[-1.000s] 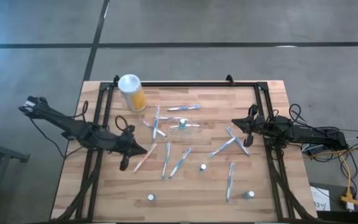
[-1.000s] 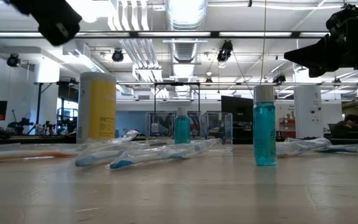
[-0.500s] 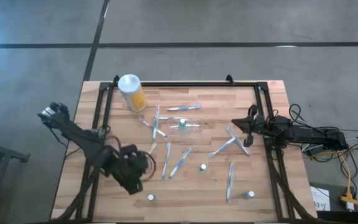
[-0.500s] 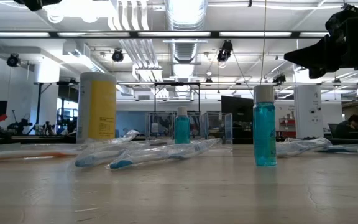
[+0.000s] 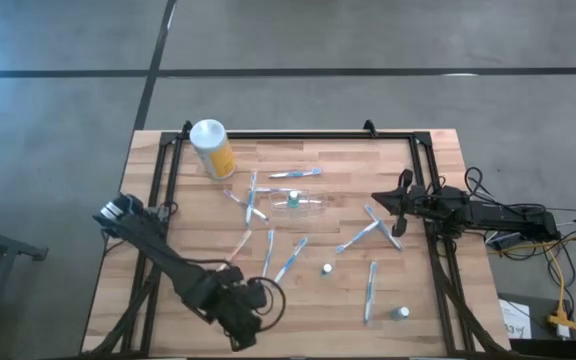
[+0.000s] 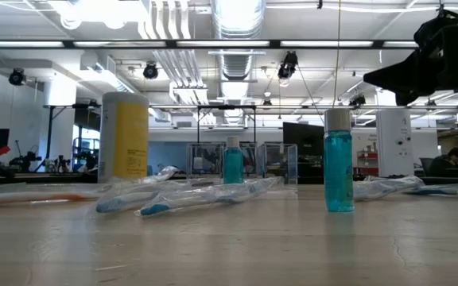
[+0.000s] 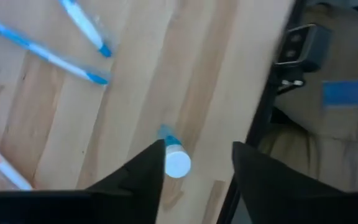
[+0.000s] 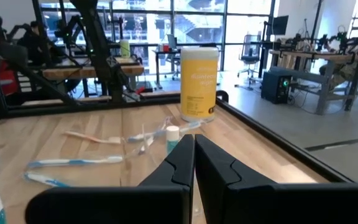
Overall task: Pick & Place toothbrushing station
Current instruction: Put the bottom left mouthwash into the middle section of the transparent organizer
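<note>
The toothbrushing station (image 5: 300, 206), a small clear plastic holder, lies on the wooden table a little behind its middle, with a teal bottle (image 5: 293, 197) at it. My left gripper (image 5: 244, 322) hovers near the table's front edge, pointing down, fingers open (image 7: 197, 155). A small white-capped blue bottle (image 7: 178, 163) stands upright on the table below, close by one fingertip (image 7: 156, 155); the arm hides it in the high view. My right gripper (image 5: 400, 214) rests shut at the table's right side (image 8: 193, 155).
Several wrapped toothbrushes (image 5: 290, 260) lie scattered over the middle of the table. Two more small bottles (image 5: 326, 268) (image 5: 400, 313) stand toward the front right. A yellow canister (image 5: 211, 148) with a white lid stands at the far left. Black frame rails (image 5: 158, 200) run along both sides.
My left gripper has swung from the table's left middle toward the near edge and somewhat to the right, tipping more steeply downward. It now stands over the small bottle at the front left. The arm has left the top of the low view.
</note>
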